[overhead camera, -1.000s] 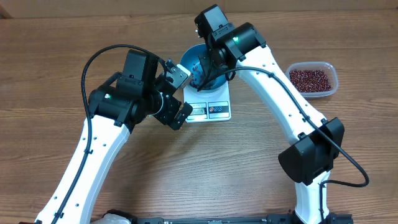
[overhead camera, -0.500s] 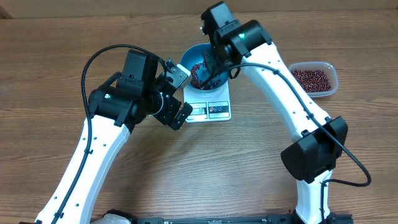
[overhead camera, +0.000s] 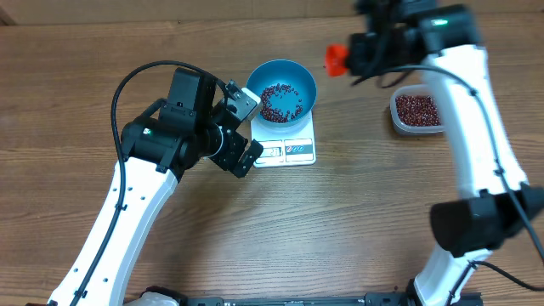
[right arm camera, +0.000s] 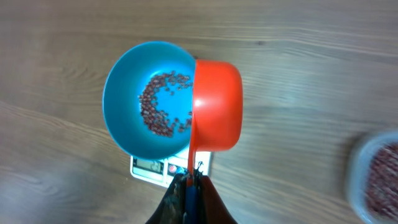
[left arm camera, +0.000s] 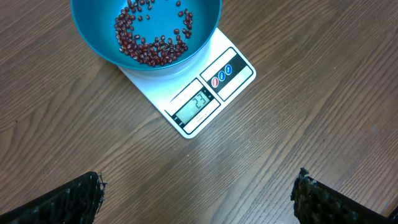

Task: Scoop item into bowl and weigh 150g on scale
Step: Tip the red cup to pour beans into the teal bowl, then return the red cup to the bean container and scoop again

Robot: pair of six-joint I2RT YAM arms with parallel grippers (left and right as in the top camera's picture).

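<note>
The blue bowl (overhead camera: pixel 294 75) stands on the white scale (overhead camera: pixel 297 150) and holds a thin layer of dark red beans (overhead camera: pixel 278 101). In the left wrist view the beans (left arm camera: pixel 149 45) lie in the bowl (left arm camera: pixel 93 25), and the scale (left arm camera: pixel 233 68) has a lit display. My left gripper (overhead camera: pixel 252 129) hovers open just left of the scale, and its fingers (left arm camera: pixel 62 202) frame bare wood. My right gripper (right arm camera: pixel 189 185) is shut on the handle of a red scoop (right arm camera: pixel 216 106), held high to the right of the bowl (right arm camera: pixel 121 106). No beans show in the scoop (overhead camera: pixel 337 58).
A clear plastic tub (overhead camera: pixel 399 117) of the same beans sits at the right, below my right arm. It is blurred at the right edge of the right wrist view (right arm camera: pixel 376 180). Wooden tabletop surrounds the scale.
My right arm has lifted the scoop out of the bowl and swung it up and right, toward the tub. The beans in the bowl are now uncovered. The left arm has not moved.
</note>
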